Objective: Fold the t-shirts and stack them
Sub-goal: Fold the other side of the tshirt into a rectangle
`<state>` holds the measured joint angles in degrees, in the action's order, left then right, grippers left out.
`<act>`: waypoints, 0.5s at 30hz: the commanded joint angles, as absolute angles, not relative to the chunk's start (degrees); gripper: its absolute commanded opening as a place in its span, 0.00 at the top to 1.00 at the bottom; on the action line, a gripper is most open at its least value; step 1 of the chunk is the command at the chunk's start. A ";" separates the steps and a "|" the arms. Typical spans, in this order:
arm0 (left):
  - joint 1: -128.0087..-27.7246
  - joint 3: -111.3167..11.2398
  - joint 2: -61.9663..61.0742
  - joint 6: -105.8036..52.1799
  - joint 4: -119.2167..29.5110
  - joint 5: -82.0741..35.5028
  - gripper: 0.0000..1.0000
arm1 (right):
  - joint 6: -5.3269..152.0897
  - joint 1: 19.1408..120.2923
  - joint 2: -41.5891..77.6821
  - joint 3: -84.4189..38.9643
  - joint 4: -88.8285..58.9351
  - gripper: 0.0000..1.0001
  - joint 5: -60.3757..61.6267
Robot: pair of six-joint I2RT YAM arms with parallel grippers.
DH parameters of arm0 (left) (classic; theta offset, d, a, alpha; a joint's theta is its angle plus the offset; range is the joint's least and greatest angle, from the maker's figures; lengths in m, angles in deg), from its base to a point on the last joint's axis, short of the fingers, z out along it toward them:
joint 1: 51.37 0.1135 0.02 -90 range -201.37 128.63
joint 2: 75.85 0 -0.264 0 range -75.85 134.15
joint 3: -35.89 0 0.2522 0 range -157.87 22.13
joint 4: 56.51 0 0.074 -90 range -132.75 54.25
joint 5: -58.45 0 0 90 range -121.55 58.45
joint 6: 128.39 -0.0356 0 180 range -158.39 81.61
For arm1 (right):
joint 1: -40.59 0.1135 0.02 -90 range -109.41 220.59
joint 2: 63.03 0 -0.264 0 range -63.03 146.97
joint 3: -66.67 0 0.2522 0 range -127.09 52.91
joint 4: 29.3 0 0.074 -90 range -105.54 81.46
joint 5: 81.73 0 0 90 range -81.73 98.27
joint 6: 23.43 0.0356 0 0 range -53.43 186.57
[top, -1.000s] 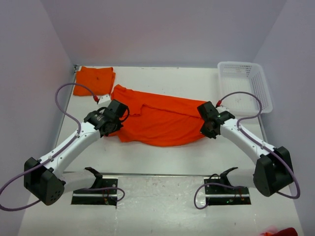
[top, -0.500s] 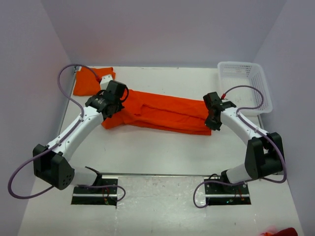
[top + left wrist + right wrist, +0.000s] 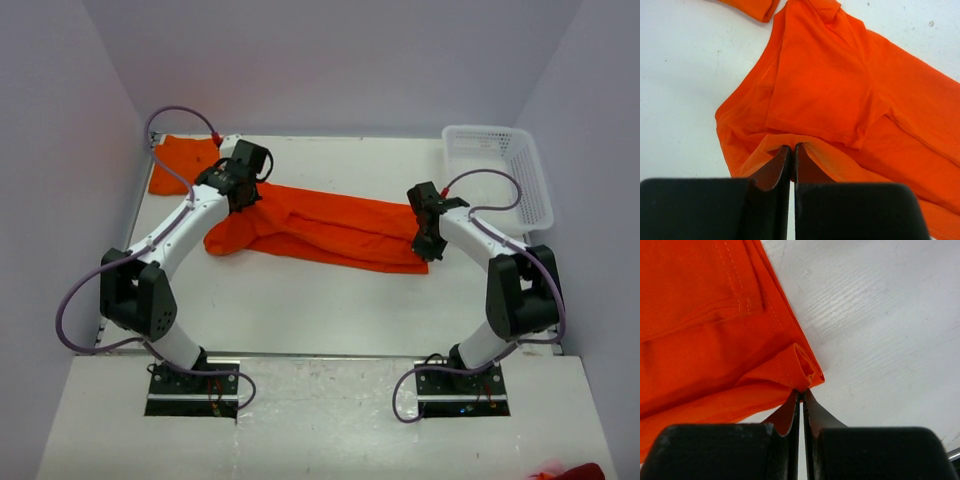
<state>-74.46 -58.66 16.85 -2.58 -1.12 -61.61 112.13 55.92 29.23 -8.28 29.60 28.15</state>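
Observation:
A bright orange t-shirt (image 3: 330,228) lies folded lengthways in a long band across the middle of the table. My left gripper (image 3: 246,188) is shut on the shirt's edge at its left end; in the left wrist view the cloth (image 3: 840,95) bunches over the closed fingertips (image 3: 792,148). My right gripper (image 3: 428,243) is shut on the rolled hem at the right end, seen in the right wrist view (image 3: 801,391) with the cloth (image 3: 715,340) hanging left of it. A second orange t-shirt (image 3: 182,162) lies folded at the far left corner.
A white lattice basket (image 3: 497,172) stands at the far right of the table. A bit of red cloth (image 3: 570,470) shows at the bottom right corner. White walls close in the left, back and right sides.
Both grippers have carried the shirt's near edge away from the arm bases, over the shirt. The shirt has gone from a wide spread to a narrow folded band.

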 commanded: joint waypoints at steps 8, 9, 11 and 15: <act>-72.46 -67.77 20.82 -7.10 -3.29 -62.66 1.00 | 110.86 54.48 31.97 -14.41 29.37 1.00 28.22; -72.37 -69.00 21.70 -7.19 -3.20 -62.40 1.00 | 110.86 54.48 32.24 -15.20 29.63 1.00 28.22; -72.11 -70.58 23.10 -7.36 -3.11 -62.13 1.00 | 110.78 54.21 32.94 -16.26 29.81 1.00 28.30; -71.76 -72.79 25.57 -7.63 -2.76 -62.22 1.00 | 110.25 53.77 34.26 -18.19 30.51 1.00 28.13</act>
<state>-72.45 -69.66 24.26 -5.44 -1.60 -61.63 111.23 54.33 33.43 -15.17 29.91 28.06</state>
